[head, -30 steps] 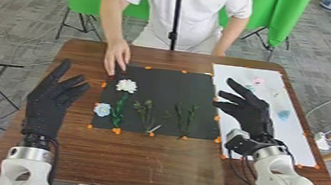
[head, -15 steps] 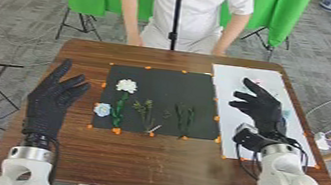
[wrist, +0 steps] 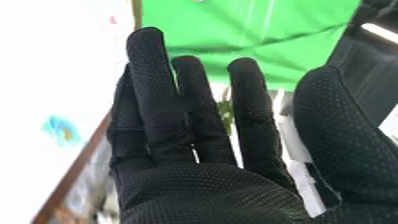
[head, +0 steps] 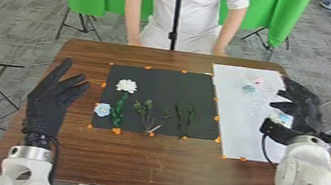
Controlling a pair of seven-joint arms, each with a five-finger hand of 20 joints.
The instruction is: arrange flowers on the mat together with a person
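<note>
From where I stood, the right hand (head: 303,107) hung partly open over the table's (head: 171,166) right edge, the left hand (head: 46,103), fingers loose, near its left. The white flower (head: 127,85) lay toward the black mat's (head: 168,79) left edge, the blue flower (head: 102,109) near its near-left corner.

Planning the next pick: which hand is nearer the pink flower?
Right. The right hand is just to the right of the pink flower; the left hand is across the black mat, off its left side.
</note>
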